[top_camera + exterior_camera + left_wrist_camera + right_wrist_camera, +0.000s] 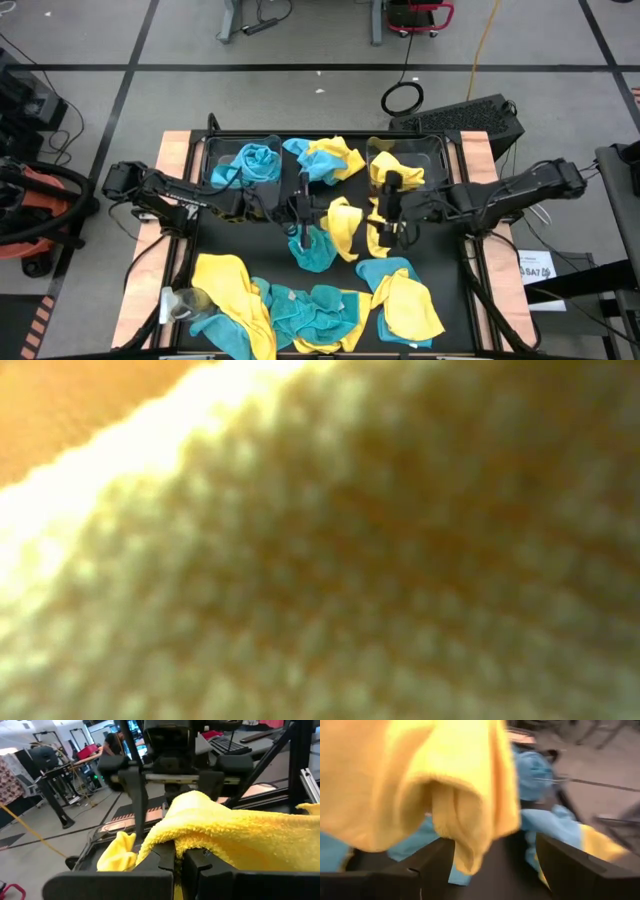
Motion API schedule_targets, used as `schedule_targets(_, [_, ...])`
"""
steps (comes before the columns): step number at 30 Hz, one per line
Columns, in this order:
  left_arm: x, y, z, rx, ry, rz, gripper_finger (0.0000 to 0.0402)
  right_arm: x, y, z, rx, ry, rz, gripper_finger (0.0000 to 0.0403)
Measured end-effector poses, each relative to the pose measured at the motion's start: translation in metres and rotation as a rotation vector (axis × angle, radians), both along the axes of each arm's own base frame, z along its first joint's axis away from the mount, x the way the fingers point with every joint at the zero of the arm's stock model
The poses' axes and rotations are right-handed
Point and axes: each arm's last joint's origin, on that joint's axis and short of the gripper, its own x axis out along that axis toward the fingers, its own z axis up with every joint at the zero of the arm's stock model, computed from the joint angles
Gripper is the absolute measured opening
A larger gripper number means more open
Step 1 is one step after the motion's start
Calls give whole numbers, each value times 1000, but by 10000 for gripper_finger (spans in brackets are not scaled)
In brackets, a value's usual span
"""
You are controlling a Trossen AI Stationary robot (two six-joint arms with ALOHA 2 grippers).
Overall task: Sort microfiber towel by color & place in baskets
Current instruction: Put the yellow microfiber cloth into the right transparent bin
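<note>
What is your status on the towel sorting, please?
Left gripper shut on yellow towel, mid-table. Right gripper open, close beside it. Loose towels heaped nearby; low view covered by yellow cloth.

Two clear baskets stand at the table's far edge, the left basket [240, 160] and the right basket [408, 160]. Two arms reach over the table, each with one gripper: the left gripper [303, 222] and the right gripper [392, 222]. The yellow towels [235, 290] number about seven, the teal towels [318, 306] about six; overlaps make both counts uncertain
</note>
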Motion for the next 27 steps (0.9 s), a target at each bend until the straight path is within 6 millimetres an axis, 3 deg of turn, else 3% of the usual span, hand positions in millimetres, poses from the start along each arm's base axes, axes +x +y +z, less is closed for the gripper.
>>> schedule_targets(9, [0,-1,0,-5,-2,-53,4,36,2,-21,4,-17,108,270])
schedule_targets(14, [0,-4,-2,-4,23,-62,4,44,1,-21,-36,-66,101,258])
schedule_targets(18, [-1,-4,-4,-2,37,-64,4,42,0,-19,-69,-57,86,189])
schedule_targets(23, [0,-4,-3,57,32,-69,21,38,-4,-25,-76,18,79,36])
schedule_targets(27, [0,-4,-3,82,34,-47,61,37,-8,-27,-66,41,59,14])
